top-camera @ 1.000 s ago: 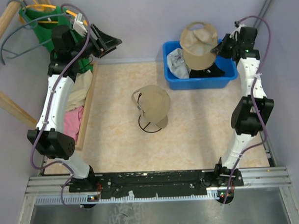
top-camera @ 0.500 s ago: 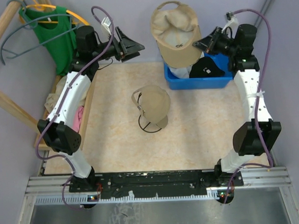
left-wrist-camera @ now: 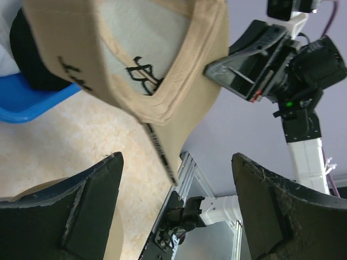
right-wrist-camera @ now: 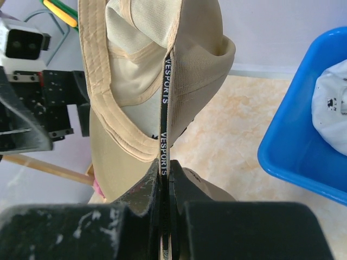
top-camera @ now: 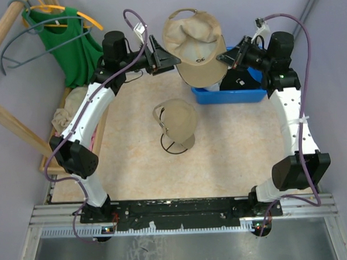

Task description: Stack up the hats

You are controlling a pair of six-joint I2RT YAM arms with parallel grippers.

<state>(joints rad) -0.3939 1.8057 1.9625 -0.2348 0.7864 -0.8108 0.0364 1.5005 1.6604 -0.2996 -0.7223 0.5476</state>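
My right gripper (top-camera: 223, 58) is shut on the rim of a tan hat (top-camera: 194, 45) and holds it in the air left of the blue bin (top-camera: 236, 96); the wrist view shows the rim pinched between the jaws (right-wrist-camera: 169, 179). My left gripper (top-camera: 170, 57) is open just left of that hat (left-wrist-camera: 130, 59), its fingers (left-wrist-camera: 70, 211) apart and empty. A second tan hat (top-camera: 176, 119) sits on a dark wire-frame stand in the middle of the table. A white hat (right-wrist-camera: 336, 100) and a black hat (top-camera: 241, 77) lie in the bin.
A green garment (top-camera: 71, 45) hangs on a hanger at the back left. A wooden tray (top-camera: 99, 124) with beige and pink cloth lies along the left edge. A wooden pole (top-camera: 8, 121) slants at the far left.
My right gripper has lifted the tan hat out of the bin and carried it left. My left arm has swung right toward the hat.
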